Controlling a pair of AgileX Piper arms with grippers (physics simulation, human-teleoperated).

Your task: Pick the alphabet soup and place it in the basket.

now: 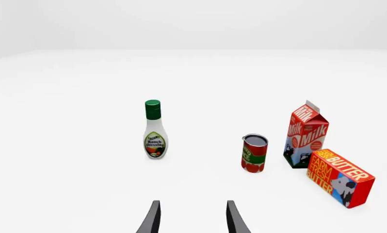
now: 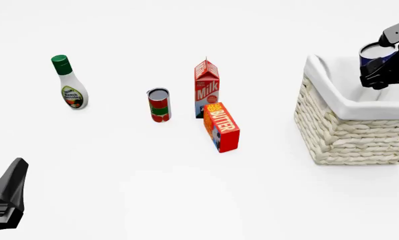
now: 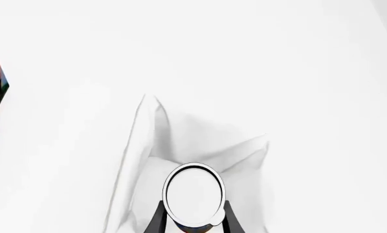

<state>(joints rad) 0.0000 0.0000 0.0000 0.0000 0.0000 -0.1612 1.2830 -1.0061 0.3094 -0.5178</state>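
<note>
1. the right gripper (image 2: 378,64) is clamped around the alphabet soup (image 2: 375,52), can upright, directly above the basket (image 2: 349,135) and its white lining.
2. the basket lies straight below; lowering and releasing looks next.
3. the left gripper (image 1: 192,218) sits spread and empty, well apart.

The fingers (image 3: 156,221) hide the sides of the soup can (image 3: 194,194); the basket (image 2: 359,130) is cut at the picture's edge.

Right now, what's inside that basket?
Only white cloth lining shows inside the basket. The soup can hangs above it, clamped in the right gripper, not yet inside. The near wall and the can cover most of the floor, so I cannot see all of it.
</note>
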